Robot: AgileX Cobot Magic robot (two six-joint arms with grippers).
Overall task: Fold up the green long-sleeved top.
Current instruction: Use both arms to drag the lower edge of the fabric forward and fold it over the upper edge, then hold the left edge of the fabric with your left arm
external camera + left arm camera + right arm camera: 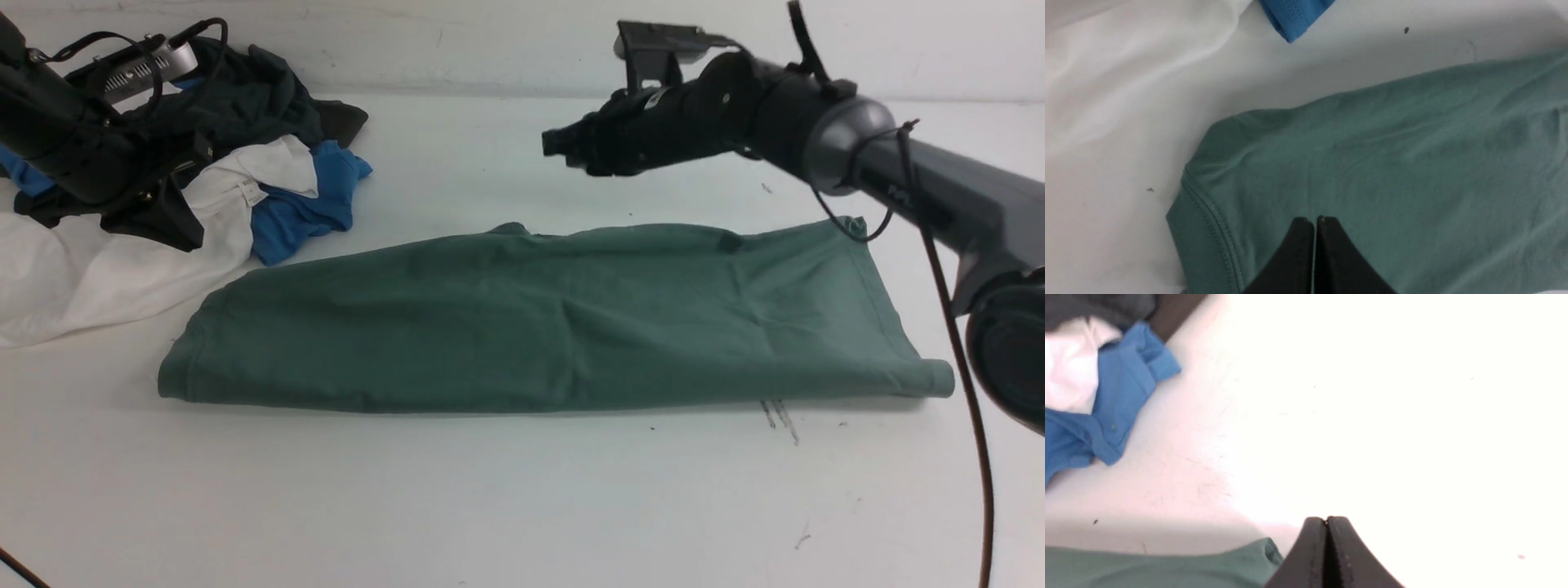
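Green top (pixel 555 318) lies folded into one long, low band across the middle of a white table (pixel 490 506), running left to right. Its cloth is a soft, matte sage knit with shallow creases. In the left wrist view, the end of the band shows a hem with two close rows of stitching. At the right end the edge curls into a narrow roll.

Behind its left end sits a loose heap: a white garment (pixel 82 269), thin and smooth, a bright blue garment (pixel 302 204) with a stitched hem, and a dark garment (pixel 253 98), crumpled at the back. A small white tag (pixel 251 192) hangs on the white garment; its print is too small to read.

Left gripper (pixel 1314 222) has its two black, wedge-shaped fingers pressed flat together with nothing between them. It hangs over the top's hemmed end; it does not touch the cloth.

Right gripper (pixel 1327 520) is likewise closed tight and empty, raised in the air beyond the top's far edge, apart from the cloth.

A few short dark pen strokes (pixel 780 416) mark the table just beside the top's near edge, toward the right.
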